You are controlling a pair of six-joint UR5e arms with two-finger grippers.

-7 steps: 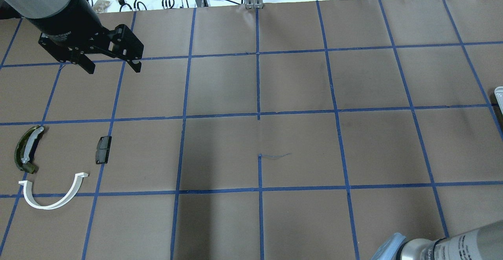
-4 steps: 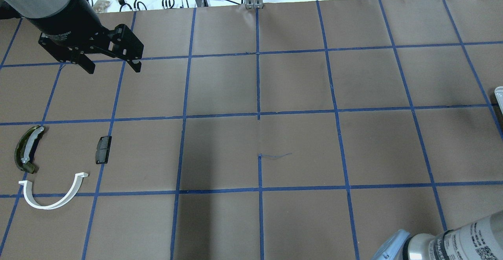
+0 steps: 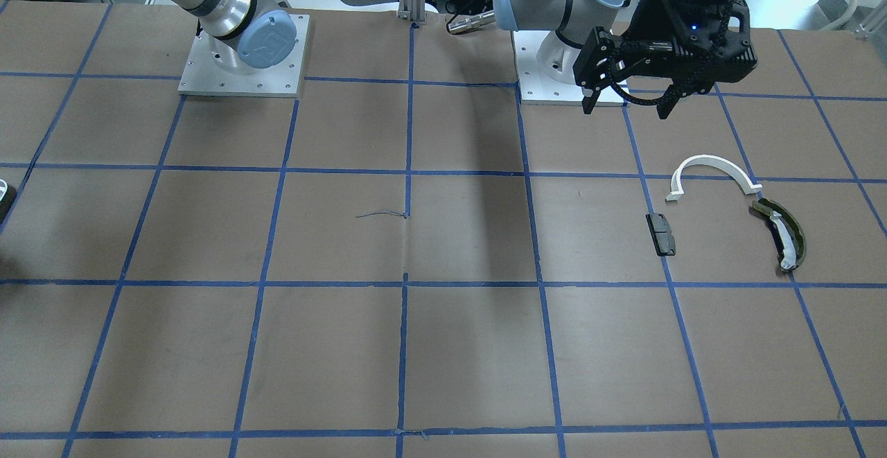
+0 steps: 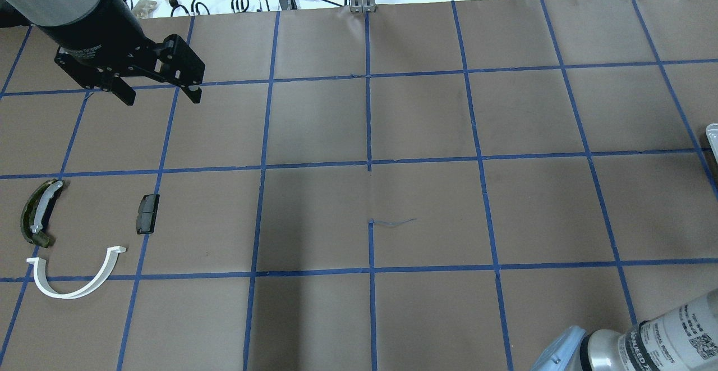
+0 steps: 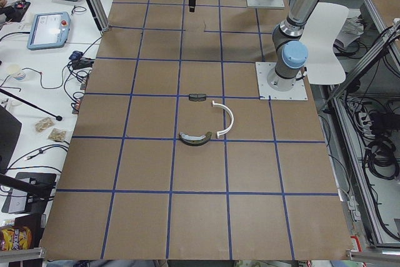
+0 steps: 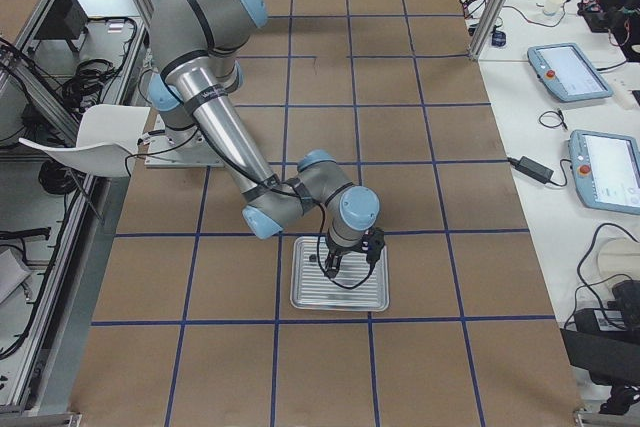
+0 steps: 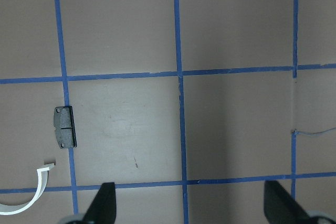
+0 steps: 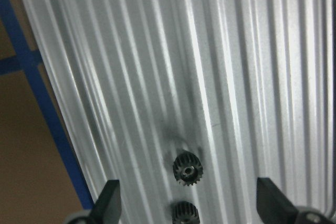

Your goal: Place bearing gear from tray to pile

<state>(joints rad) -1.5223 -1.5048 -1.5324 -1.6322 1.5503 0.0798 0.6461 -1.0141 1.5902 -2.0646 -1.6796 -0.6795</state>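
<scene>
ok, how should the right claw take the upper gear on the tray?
I'd pinch the gear across its toothed rim, coming straight down. It lies flat on the ribbed tray, bore up, so the rim is the only graspable part. A second gear sits close below it in the wrist view, so keep the fingers left and right of it, as the open right claw stands.

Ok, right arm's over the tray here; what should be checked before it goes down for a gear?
1. Right gripper open: ok, fingers wide apart.
2. Gear centred between the fingers: ok, roughly.
3. Second gear clear of the grasp: not ok, it lies close to the first.
4. Height above tray: cannot tell.
5. Left gripper clear of pile: ok, open, hovering apart.
</scene>
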